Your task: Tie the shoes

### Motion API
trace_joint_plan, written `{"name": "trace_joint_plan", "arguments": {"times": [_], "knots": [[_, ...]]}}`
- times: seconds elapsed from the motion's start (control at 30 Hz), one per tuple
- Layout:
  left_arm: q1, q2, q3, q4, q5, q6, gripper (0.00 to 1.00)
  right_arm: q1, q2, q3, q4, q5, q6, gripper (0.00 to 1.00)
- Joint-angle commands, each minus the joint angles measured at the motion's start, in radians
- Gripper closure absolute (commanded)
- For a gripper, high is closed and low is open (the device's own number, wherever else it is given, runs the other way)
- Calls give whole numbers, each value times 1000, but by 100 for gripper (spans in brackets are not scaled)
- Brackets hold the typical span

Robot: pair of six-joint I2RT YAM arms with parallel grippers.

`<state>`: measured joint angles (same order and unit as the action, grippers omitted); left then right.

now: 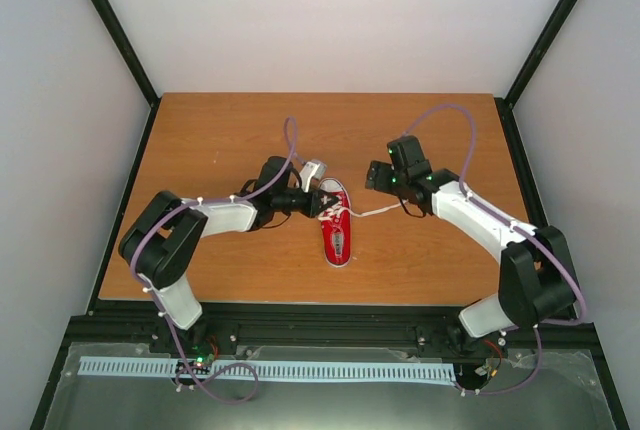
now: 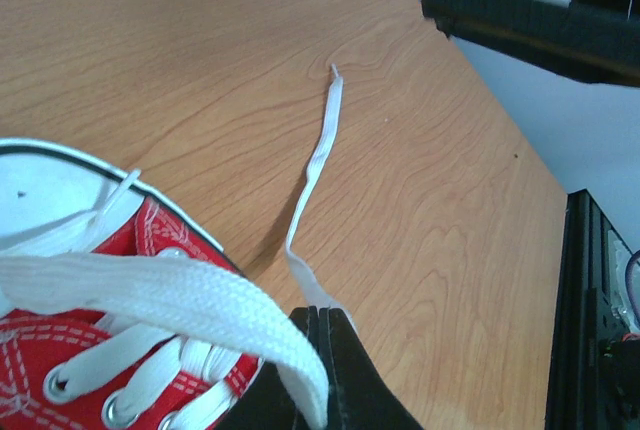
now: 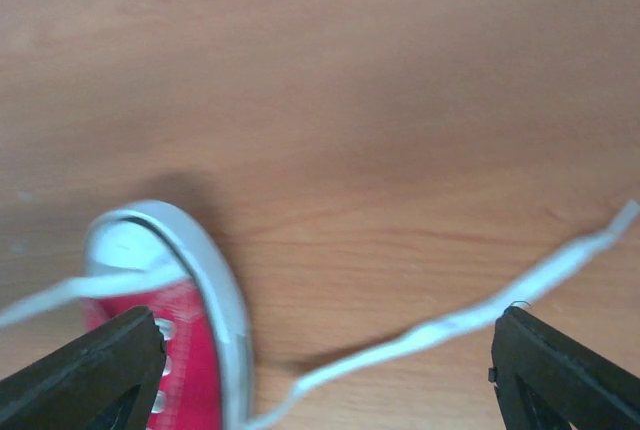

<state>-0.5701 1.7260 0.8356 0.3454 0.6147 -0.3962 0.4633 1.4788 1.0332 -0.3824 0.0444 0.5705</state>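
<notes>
Top external view is showing the small red canvas sneaker (image 1: 336, 222) lying untied on the brown wooden table (image 1: 230, 140). The left claw (image 2: 320, 340) is pinching one white lace (image 2: 180, 295), and the right claw (image 3: 320, 345) is hanging spread above the loose lace end (image 3: 480, 312) (no knot yet).

Small red sneaker (image 1: 337, 235), white toe cap, sole-down at the table (image 1: 230, 140) centre, laces (image 1: 375, 212) untied, one end trailing right.
</notes>
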Motion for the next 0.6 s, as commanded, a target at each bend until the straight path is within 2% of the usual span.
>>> {"name": "trace_joint_plan", "arguments": {"times": [0.0,0.17,0.33,0.57], "knots": [[3,-46,-14,6,-24,40,99,-5,6,-102,-82,136,34,11],[3,-63,-22,-4,-38,55,99,-5,87,-129,-31,93,103,11],[1,-64,-23,-9,-43,65,99,-5,200,-81,-35,130,144,12],[0,-61,-21,-11,-39,67,99,-4,251,-75,-39,192,170,14]]}}
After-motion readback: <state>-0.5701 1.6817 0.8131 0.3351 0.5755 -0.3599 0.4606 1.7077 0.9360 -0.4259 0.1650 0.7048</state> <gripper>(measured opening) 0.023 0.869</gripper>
